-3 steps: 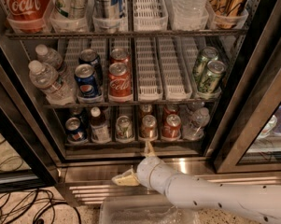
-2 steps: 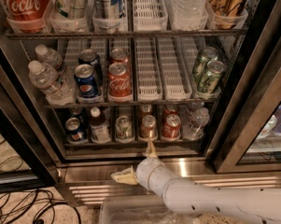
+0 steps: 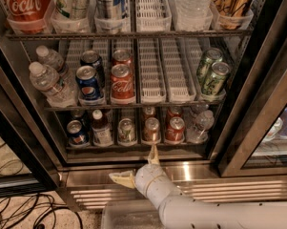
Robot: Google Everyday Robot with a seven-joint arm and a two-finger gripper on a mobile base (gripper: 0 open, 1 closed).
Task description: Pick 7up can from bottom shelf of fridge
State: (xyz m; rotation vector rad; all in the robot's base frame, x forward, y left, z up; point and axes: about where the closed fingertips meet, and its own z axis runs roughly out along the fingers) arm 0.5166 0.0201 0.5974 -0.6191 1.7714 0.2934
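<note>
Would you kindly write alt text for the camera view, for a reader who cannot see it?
A white robot arm holds its open pincer before the steel base of a fridge, just below the bottom shelf, where a 7up can stands among other cans and bottles. The shelves above hold more drinks.

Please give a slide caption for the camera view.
Open tool hovers before the fridge base, below the 7up can on the bottom shelf.

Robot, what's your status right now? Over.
Gripper open, below the bottom shelf, outside the fridge. 7up can standing on that shelf, untouched. Bottle and reddish can close either side.
</note>
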